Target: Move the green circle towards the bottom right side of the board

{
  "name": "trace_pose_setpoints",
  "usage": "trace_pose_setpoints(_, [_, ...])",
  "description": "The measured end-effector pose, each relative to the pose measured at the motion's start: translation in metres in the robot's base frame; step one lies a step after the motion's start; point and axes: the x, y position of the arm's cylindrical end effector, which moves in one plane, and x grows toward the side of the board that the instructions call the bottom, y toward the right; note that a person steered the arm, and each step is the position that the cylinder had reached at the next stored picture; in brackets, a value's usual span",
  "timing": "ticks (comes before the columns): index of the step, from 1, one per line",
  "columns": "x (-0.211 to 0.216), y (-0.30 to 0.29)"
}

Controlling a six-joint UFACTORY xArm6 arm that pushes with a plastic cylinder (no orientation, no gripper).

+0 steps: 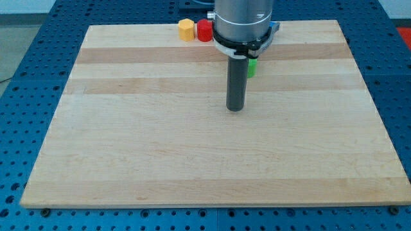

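Note:
A green block [252,67] shows only as a small sliver just right of the rod, near the top middle of the wooden board [160,147]; the rod hides most of it, so its shape cannot be made out. My tip [236,108] rests on the board just below and slightly left of that green block. A yellow block [186,29] and a red block [204,30] sit side by side at the board's top edge, left of the arm.
A bit of blue [275,27] shows at the top edge right of the arm's body, mostly hidden. The board lies on a blue perforated table [26,77].

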Motion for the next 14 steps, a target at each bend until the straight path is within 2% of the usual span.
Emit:
trace_pose_setpoints(1, [0.000,0.001])
trace_pose_setpoints(2, [-0.018,0.076])
trace_pose_setpoints(3, [-0.070,0.143])
trace_pose_setpoints(4, [-0.114,0.147])
trace_pose_setpoints(5, [-0.113,0.105])
trace_pose_setpoints(6, [-0.097,0.040])
trace_pose_setpoints(8, [-0.031,-0.036])
trace_pose_setpoints(9, [0.008,-0.040])
trace_pose_setpoints(10, [0.021,-0.113])
trace_pose_setpoints(11, [-0.008,-0.206])
trace_pose_setpoints(12, [-0.057,-0.231])
trace_pose_setpoints(13, [-0.114,-0.218])
trace_pose_setpoints(14, [-0.133,-0.182])
